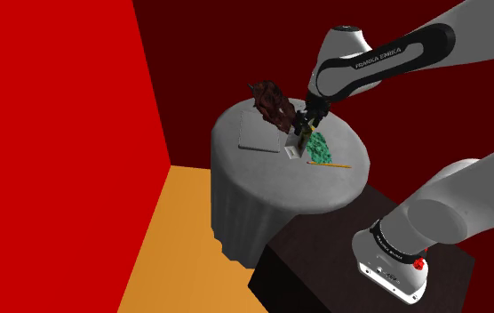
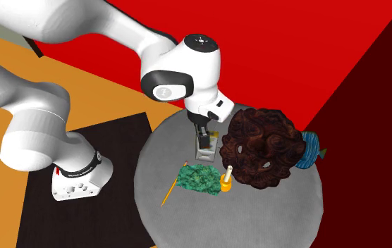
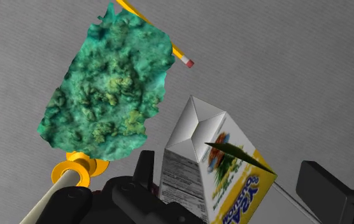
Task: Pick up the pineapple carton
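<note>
Over the round grey desk (image 2: 258, 218) the arm (image 2: 180, 70) leans in from its stand, and the biggest hazard is its own bulk. The brown curly mass (image 2: 261, 148) stands just beside the wrist, so a sideways correction could shove it across the desk. Next in size, the green clump (image 3: 109, 89) lies near the carton on the other side. It looks soft, and a finger that strays would likely drag it rather than stop against it.

The carton (image 3: 198, 130), white with a yellow printed face, sits near the desk's middle, between the clump and the brown mass, its gable end toward the hand. The end effector (image 3: 233, 167) has its fingers apart, one on either side of the carton. One finger is just beside a white side and the other is well off the yellow face, so neither is clamping.

That uneven gap is the main risk, I judge. On closing, the near finger would meet the carton first and may push, tip or twist it, so the grip lands on a corner. A grip set high on the sloped gable could also squeeze out.

Smaller still, the yellow ring (image 3: 74, 170) on its pale peg stands just beside the near finger and could be knocked. The pencil (image 3: 169, 46), one end at the clump's edge, lies far enough off to matter least.
</note>
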Tool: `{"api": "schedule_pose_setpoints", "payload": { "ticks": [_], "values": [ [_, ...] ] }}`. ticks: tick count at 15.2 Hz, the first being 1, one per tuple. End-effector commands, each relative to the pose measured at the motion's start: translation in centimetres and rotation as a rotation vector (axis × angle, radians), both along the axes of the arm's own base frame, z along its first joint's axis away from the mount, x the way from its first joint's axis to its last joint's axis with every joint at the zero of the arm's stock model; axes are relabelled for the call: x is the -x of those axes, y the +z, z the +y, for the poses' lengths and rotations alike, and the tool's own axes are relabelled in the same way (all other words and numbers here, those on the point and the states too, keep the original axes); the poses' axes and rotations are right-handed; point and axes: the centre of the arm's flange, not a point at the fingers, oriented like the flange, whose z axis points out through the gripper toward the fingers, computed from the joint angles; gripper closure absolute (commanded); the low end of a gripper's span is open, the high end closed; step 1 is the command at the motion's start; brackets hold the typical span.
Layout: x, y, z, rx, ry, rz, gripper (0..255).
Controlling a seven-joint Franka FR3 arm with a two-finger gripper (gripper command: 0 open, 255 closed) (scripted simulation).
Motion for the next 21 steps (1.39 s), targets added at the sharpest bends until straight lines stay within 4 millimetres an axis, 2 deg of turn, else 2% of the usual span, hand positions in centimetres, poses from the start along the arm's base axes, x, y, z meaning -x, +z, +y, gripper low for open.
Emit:
{"api": "schedule_pose_setpoints", "payload": {
  "ticks": [1, 2, 4, 5, 14, 21],
  "values": [
    [-0.1, -1.0, 0.0, 0.0, 0.0, -0.001, 0],
    [-0.1, -1.9, 0.0, 0.0, 0.0, -0.001, 0],
    [-0.1, -1.9, 0.0, 0.0, 0.0, -0.001, 0],
    [0.0, -1.8, 0.0, 0.0, 0.0, -0.001, 255],
    [-0.1, -1.9, 0.0, 0.0, 0.0, -0.001, 255],
    [-0.1, 1.8, 0.0, 0.0, 0.0, -0.001, 255]
  ]
}}
